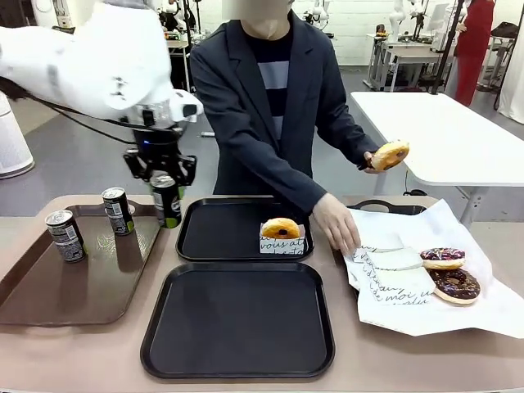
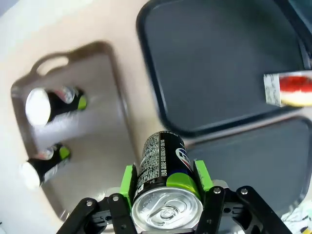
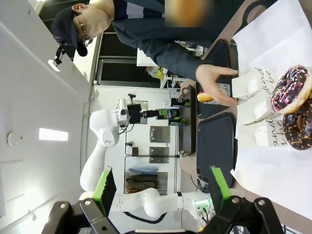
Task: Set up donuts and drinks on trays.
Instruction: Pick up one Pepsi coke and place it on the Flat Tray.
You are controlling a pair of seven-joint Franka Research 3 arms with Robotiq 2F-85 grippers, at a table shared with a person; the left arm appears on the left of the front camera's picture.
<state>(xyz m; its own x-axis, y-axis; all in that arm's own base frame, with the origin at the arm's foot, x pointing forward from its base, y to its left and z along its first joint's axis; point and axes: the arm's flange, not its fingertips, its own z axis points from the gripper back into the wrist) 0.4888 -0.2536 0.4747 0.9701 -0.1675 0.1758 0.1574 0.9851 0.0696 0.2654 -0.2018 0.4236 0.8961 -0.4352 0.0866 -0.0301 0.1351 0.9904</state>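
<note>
Clamping a drink can (image 1: 168,205) upright by its sides, the left gripper (image 1: 166,192) holds it between brown tray (image 1: 49,303) and far black tray (image 1: 221,237), likely to set it standing there.

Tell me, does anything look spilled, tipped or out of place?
Nothing stands out. Two cans stand upright on the brown tray, the left claw holds a third can upright, and a donut sits on the far black tray.

Bright light, soft shadows, sheen on brown tray (image 1: 74,295); far drinks (image 2: 54,103) blurred, left wrist view
</note>
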